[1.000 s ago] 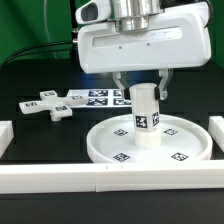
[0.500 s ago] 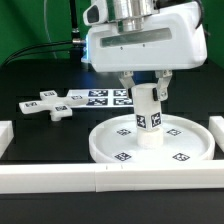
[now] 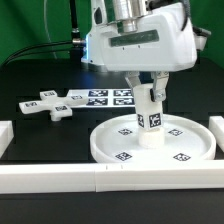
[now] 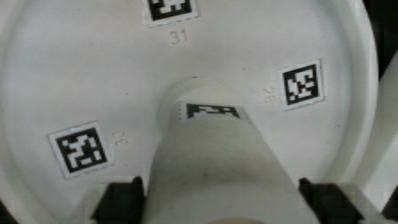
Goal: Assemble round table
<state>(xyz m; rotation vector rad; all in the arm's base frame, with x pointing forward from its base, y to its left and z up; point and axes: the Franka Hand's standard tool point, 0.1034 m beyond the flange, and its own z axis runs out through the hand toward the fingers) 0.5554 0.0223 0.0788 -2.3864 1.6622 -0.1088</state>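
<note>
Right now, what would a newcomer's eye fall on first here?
The white two-finger gripper grips the short thick white plastic cylinder leg, which stands at the middle of the large round rimmed white disc. The white cross-shaped foot piece lies apart, toward the exterior view's left.

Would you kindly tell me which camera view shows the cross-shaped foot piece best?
The exterior view: the cross-shaped foot piece lies whole on the black table, toward that view's left of the round disc. The wrist view shows none of it, only the cylinder leg and disc.
</note>
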